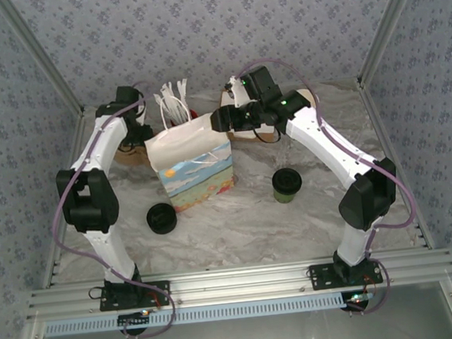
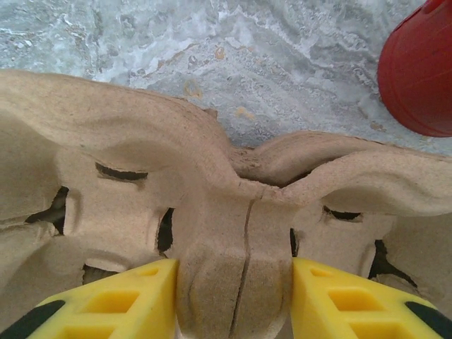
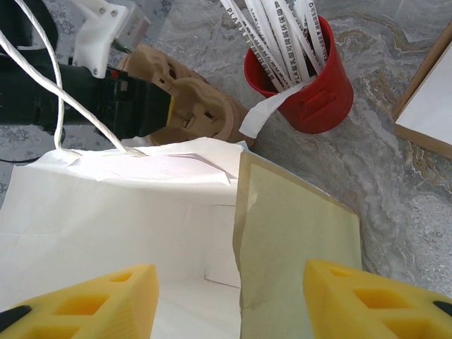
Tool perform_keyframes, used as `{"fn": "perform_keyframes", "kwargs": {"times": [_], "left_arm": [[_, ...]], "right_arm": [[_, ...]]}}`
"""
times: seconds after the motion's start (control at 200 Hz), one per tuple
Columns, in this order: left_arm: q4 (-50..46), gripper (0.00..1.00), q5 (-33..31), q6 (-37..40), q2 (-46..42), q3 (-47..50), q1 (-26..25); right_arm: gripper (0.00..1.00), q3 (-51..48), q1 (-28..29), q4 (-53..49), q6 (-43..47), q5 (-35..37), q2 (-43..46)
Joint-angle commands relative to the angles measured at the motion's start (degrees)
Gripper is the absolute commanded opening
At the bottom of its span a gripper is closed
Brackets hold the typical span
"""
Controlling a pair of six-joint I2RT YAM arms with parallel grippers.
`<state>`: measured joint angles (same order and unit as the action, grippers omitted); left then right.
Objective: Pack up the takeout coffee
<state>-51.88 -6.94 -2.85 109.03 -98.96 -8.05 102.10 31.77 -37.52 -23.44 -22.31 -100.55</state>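
The coffee (image 1: 287, 184) stands on the bench (image 1: 239, 224), well apart from the left jaws part open over a frame-cropped carrier (image 2: 212, 205) and the right jaws released over the bag (image 3: 141, 205).

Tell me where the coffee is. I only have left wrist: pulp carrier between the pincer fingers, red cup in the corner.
Observer: Top view has the takeout coffee standing on the table on the right side of the paper bag, lid on, not packed yet.
Operator: What is the right arm doing?
Observer: The right pincer is open above the bag's open mouth, with nothing in it.
Operator: Is the bag upright?
Observer: Yes. Your pulp carrier lies on the far side of it, next to the red cup.
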Motion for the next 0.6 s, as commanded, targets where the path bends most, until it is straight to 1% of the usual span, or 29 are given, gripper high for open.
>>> {"fn": "perform_keyframes", "kwargs": {"times": [0.0,0.1,0.27,0.465,0.49,0.595], "left_arm": [[-2.7,0.43,-0.6,-0.7,-6.2,-3.4,-0.3],[-3.8,0.43,-1.1,-0.8,-8.1,-4.4,-0.3],[-8.2,0.43,-3.7,-1.5,-9.9,-8.1,-0.3],[-13.2,0.43,-5.7,-4.3,-13.8,-12.5,-0.3],[-13.9,0.43,-5.7,-4.7,-14.4,-14.5,-0.2],[-16.0,0.43,-6.3,-6.0,-17.1,-17.3,-0.2]], "right_arm": [[0.59,1.3,0.6,-0.1,0.7,0.1,-0.5],[0.59,1.3,0.6,-0.2,0.7,0.1,-0.7],[0.59,1.4,0.7,-0.3,0.9,0.6,-0.7],[0.59,1.5,0.7,-0.9,1.1,1.5,-0.7],[0.59,1.6,0.8,-1.0,1.2,1.5,-0.7],[0.59,1.5,1.1,-1.2,1.2,1.7,-0.5]]}}
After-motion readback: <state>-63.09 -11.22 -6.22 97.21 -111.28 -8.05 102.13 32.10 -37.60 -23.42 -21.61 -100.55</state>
